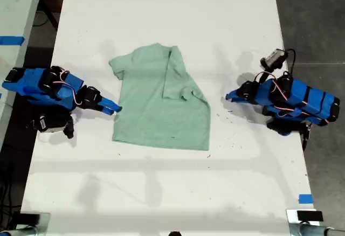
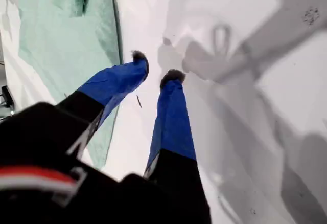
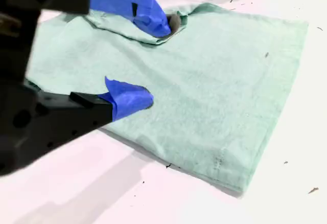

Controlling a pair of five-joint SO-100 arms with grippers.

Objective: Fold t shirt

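Mint-green t shirt (image 1: 156, 112) lies flat on the white table (image 1: 161, 9), about midway between my two arms, neck toward the exterior view's top and hem toward its bottom. The side toward the exterior view's right is folded in over the body, its sleeve lying on the chest. The other sleeve still sticks out toward the exterior view's left.

My second gripper (image 1: 114, 106) comes in from the exterior view's left and sits at that edge of the cloth. In the second wrist view the t shirt (image 3: 214, 81) fills most of the picture, and my second gripper (image 3: 158, 63) has its jaws spread wide over it with nothing pinched between them. One fingertip shows in front of the folded-in sleeve there, though it is well short of it.

My first gripper (image 1: 230, 97) is on the exterior view's right, over bare table and apart from the shirt. In the first wrist view my first gripper (image 2: 156, 66) has its fingers a little apart and empty (only tabletop and shadow beneath), with the t shirt (image 2: 61, 35) lying off to one side.
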